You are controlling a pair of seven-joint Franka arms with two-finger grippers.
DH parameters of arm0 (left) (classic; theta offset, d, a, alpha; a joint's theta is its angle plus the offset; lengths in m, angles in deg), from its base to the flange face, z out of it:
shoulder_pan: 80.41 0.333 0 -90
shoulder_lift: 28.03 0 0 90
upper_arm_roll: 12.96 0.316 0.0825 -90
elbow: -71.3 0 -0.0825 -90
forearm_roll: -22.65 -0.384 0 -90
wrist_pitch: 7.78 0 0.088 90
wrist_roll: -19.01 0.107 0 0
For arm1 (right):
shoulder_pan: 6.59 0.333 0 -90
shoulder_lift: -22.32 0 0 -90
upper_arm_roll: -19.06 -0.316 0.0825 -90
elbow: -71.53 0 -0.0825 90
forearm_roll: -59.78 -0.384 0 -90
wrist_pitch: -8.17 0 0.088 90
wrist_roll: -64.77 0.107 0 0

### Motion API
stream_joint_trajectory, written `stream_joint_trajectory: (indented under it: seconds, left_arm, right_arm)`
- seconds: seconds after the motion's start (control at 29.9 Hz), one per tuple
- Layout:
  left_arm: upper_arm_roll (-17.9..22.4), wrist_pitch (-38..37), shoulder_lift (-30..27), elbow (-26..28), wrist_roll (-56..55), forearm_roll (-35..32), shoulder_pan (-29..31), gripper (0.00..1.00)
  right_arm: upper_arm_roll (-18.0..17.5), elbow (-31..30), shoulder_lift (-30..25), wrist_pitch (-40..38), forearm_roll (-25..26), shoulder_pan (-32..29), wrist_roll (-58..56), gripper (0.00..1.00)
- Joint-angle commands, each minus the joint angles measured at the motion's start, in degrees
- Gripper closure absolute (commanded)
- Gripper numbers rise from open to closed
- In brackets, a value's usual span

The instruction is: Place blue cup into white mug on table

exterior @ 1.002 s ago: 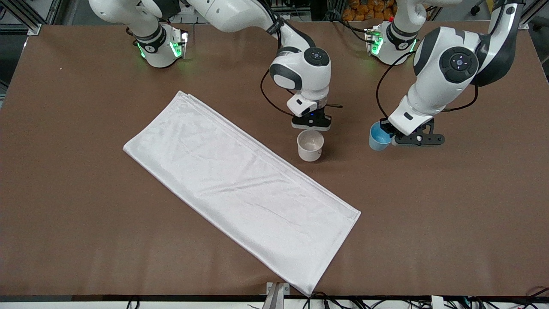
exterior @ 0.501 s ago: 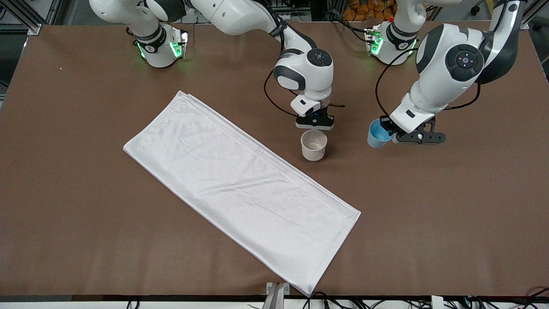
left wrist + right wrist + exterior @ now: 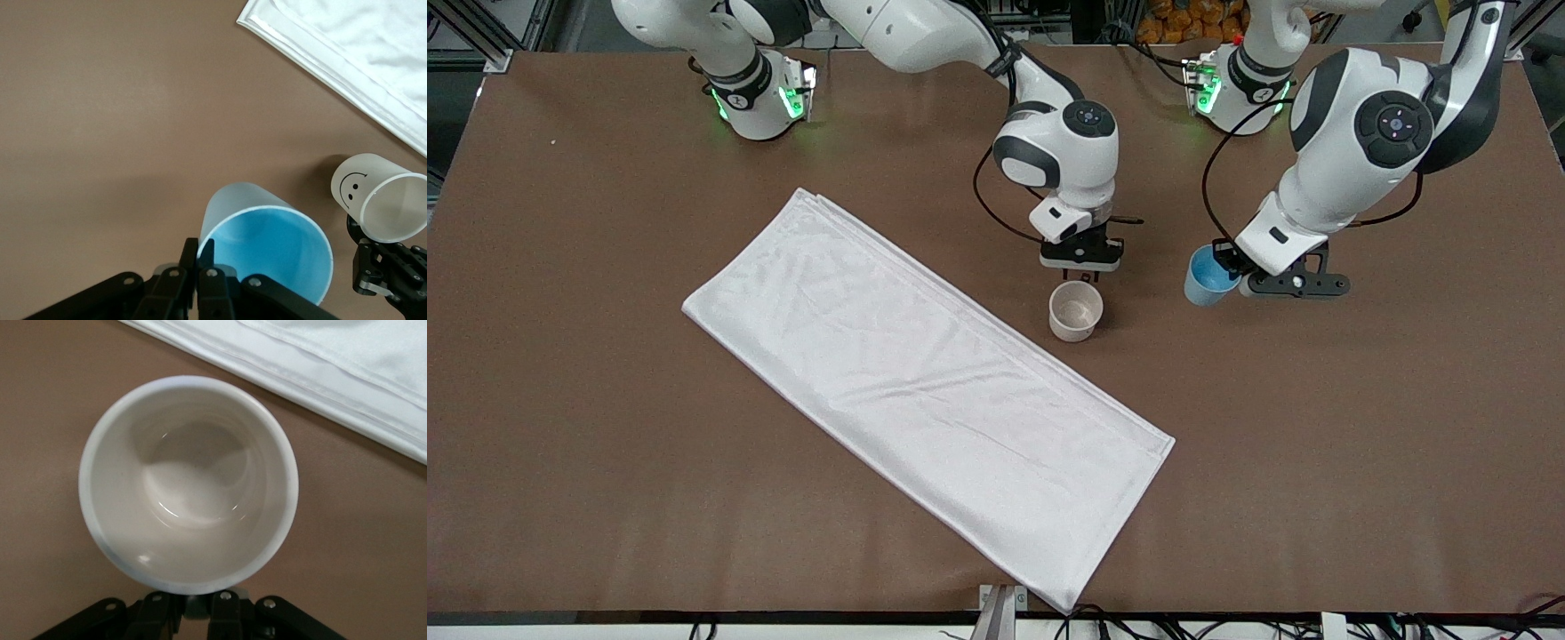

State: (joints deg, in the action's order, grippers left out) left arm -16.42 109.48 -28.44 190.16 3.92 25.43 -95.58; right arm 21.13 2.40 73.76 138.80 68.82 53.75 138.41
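Blue cup [image 3: 1209, 277]: it is being carried tilted above the table [image 3: 1360, 427], toward the left arm's end, well apart from the mug and not yet over it.
Left gripper [image 3: 198, 267]: it is pinching the cup's rim, its fingers closed tight together on the wall, as the left wrist view shows.
White mug [image 3: 1076, 311]: it is standing upright on the table just beside the long edge of the folded white cloth [image 3: 925, 391]; its inside is showing empty, and a small smiley face is marked on its side.
Right gripper [image 3: 1083, 267]: it is sitting close by the mug's rim, farther from the front camera than the mug; the fingers are opening near the mug.
Handling, cup: it is looking like thin, light plastic, smooth and probably a little slippery; a one-sided rim pinch is likely letting it swing, so slow moves would suit it.
Handling, mug: it is looking stiff and heavier, likely ceramic and chippable; the rim is the natural hold.
Fit: the cup is appearing slightly narrower than the mug's mouth, so it probably needs righting and centring over the opening before release.
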Motion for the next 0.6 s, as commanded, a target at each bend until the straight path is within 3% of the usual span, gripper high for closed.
stream_joint_trajectory:
  seconds: [0.0,0.57]
  left_arm:
    - [-0.49,-0.54,-0.38,-0.99,1.2,2.66,0.58,1.0]
    - [-1.37,-0.45,7.97,-9.16,-7.77,4.07,-4.16,1.0]
  right_arm:
    - [-0.05,0.84,-1.95,-2.48,0.54,-0.39,0.54,0.0]
    - [-0.49,0.49,-16.27,-20.06,-0.16,-6.89,-11.41,0.0]
